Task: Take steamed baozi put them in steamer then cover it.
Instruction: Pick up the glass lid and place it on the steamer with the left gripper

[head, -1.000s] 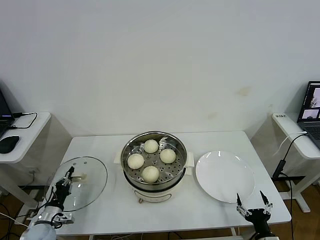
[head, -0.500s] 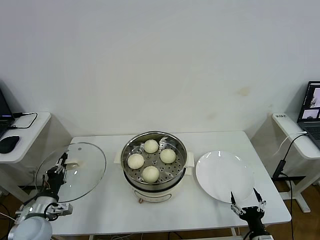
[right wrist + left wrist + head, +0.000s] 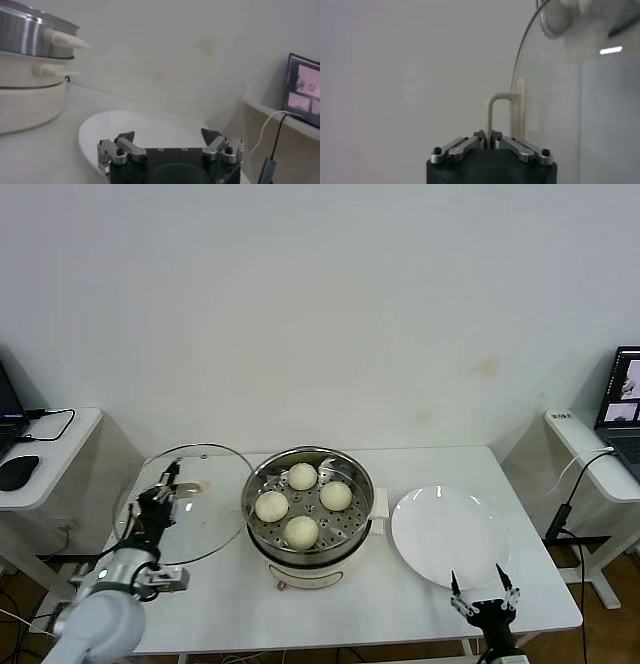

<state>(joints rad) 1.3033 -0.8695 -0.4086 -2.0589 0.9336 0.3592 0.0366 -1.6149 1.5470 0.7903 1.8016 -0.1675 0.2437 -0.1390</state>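
All four steamed baozi sat in the steamer. My left gripper was clamped on the handle of the cover, held tilted just left of the pot. My right gripper waited, fingers apart, near the plate. Only covering remained.

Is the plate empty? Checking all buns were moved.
Yes, the white plate is bare; all four baozi sit in the steamer.
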